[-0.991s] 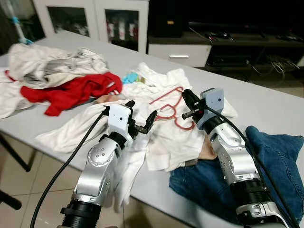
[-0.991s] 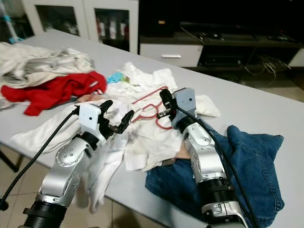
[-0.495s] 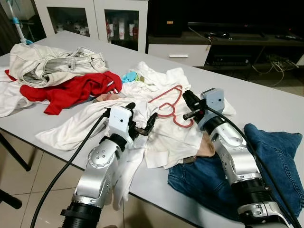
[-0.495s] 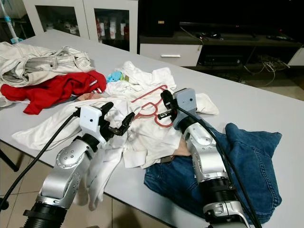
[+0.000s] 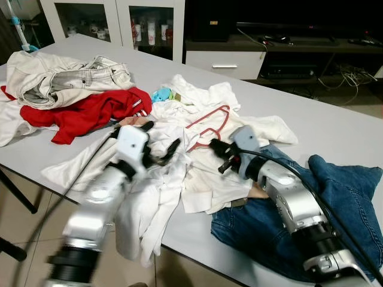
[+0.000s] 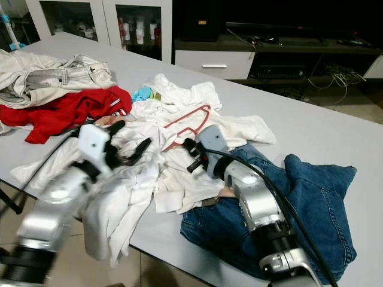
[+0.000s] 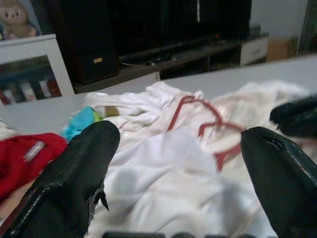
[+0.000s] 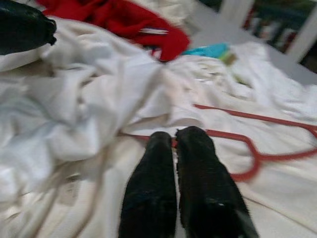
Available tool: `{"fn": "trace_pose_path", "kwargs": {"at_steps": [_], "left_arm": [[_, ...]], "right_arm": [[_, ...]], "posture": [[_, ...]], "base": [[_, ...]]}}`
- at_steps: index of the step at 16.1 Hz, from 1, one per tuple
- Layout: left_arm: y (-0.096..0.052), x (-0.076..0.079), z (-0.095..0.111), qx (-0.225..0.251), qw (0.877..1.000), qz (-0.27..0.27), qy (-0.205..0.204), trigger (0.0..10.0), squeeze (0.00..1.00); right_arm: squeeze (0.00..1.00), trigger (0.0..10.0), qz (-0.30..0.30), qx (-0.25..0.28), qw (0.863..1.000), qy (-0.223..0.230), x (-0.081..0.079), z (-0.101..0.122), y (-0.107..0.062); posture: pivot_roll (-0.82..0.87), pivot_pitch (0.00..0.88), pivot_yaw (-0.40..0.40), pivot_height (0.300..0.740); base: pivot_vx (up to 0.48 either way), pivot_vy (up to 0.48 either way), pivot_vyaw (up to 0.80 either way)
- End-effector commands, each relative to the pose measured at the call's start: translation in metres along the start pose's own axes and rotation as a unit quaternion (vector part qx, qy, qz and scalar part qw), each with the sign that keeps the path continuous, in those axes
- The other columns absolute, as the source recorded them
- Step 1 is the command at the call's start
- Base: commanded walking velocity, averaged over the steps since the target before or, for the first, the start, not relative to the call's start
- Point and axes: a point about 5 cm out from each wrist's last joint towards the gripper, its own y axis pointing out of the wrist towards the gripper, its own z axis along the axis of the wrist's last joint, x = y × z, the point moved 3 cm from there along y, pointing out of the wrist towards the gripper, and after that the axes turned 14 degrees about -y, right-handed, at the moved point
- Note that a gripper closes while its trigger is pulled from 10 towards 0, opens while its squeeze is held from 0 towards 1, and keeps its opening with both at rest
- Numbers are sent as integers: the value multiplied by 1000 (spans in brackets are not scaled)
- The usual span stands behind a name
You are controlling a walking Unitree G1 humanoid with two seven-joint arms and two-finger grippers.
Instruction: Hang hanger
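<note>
**Desk:** Left eye view first: where is the hanger?

**Photographer:** A red hanger (image 5: 208,122) lies flat on a heap of white clothes (image 5: 197,173) in the middle of a grey table (image 5: 335,128). A fold of white cloth partly covers its lower end.

**Desk:** And the arms?

**Photographer:** Both reach over the heap. The right gripper (image 5: 216,156) sits just beside the hanger's lower end, its two black fingers (image 8: 195,163) pressed together. The right wrist view puts the tips at a thin red bar of the hanger, but whether anything is caught between them cannot be told. The left gripper (image 5: 160,143) hovers over the white cloth, its fingers (image 7: 74,183) spread wide. That arm is blurred in both eye views.

**Desk:** What else is on the table?

**Photographer:** A red garment (image 5: 90,113) and a pale pair of jeans (image 5: 66,78) are piled at the robot's far left. A small blue item (image 5: 160,95) lies just beyond the white heap. Blue jeans (image 5: 323,203) are bunched at the near right, under the right forearm.

**Desk:** Any brands, labels, lettering?

**Photographer:** None legible. The red garment carries a small white tag (image 8: 152,31), too blurred to read. A white cabinet (image 5: 119,24) with glass doors stands behind the table, holding bottles too small to make out. A soft toy (image 7: 14,20) sits on top of it in the left wrist view.
</note>
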Motion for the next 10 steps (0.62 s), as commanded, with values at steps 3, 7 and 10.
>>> {"fn": "trace_pose_path", "kwargs": {"at_steps": [3, 7, 10], "left_arm": [[-19, 11, -10, -51, 993, -83, 71, 10000, 0], [-34, 20, -16, -76, 985, -128, 84, 10000, 0], [-36, 26, -13, -69, 985, -135, 79, 10000, 0]], "right_arm": [[953, 10000, 4, -22, 1000, -17, 6, 3, 6], [863, 10000, -10, -53, 998, -24, 13, -3, 9], [400, 10000, -33, -88, 995, -37, 22, -10, 11]], "posture": [[85, 0, -109, 740], [102, 0, -129, 740], [104, 0, -135, 740]], "base": [[0, 0, 0], [0, 0, 0], [0, 0, 0]]}}
